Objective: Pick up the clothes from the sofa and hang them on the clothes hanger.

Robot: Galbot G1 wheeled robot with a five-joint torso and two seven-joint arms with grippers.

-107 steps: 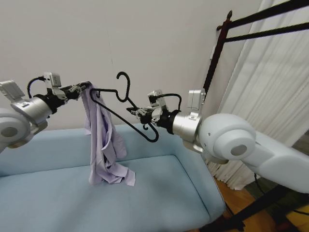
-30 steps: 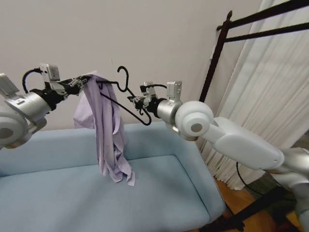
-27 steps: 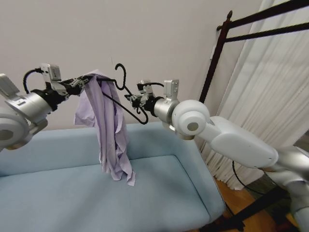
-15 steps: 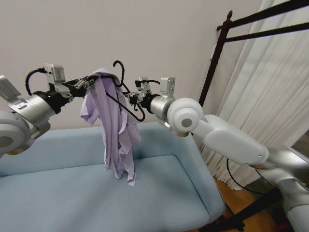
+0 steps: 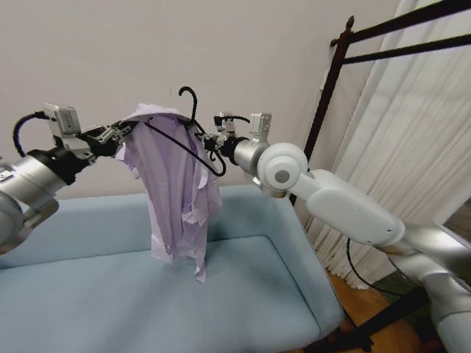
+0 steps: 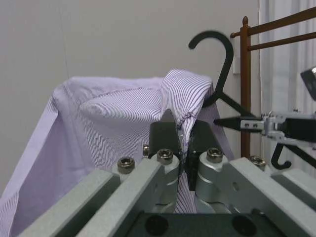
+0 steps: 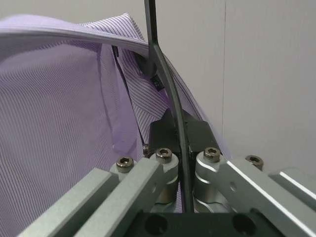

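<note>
A lilac striped shirt [image 5: 175, 184] hangs in the air above the sofa, draped over a black hanger [image 5: 193, 118]. My left gripper [image 5: 122, 132] is shut on the shirt's fabric; the left wrist view has its fingers [image 6: 165, 136] pinching the cloth near the collar [image 6: 187, 94]. My right gripper [image 5: 209, 140] is shut on the hanger's wire arm [image 7: 170, 89], just right of the shirt [image 7: 59, 108]. The hanger's hook [image 6: 215, 54] stands above the collar. The dark wooden clothes rack [image 5: 335, 70] stands at the right.
The light blue sofa [image 5: 88, 309] spreads below the shirt. A plain wall lies behind. White curtains [image 5: 412, 147] hang at the right behind the rack, and wooden floor [image 5: 360, 309] shows by the sofa's right end.
The shirt has spread wider over the hanger, with its collar now at the hook. My left gripper has drawn left and the right gripper has shifted slightly right.
</note>
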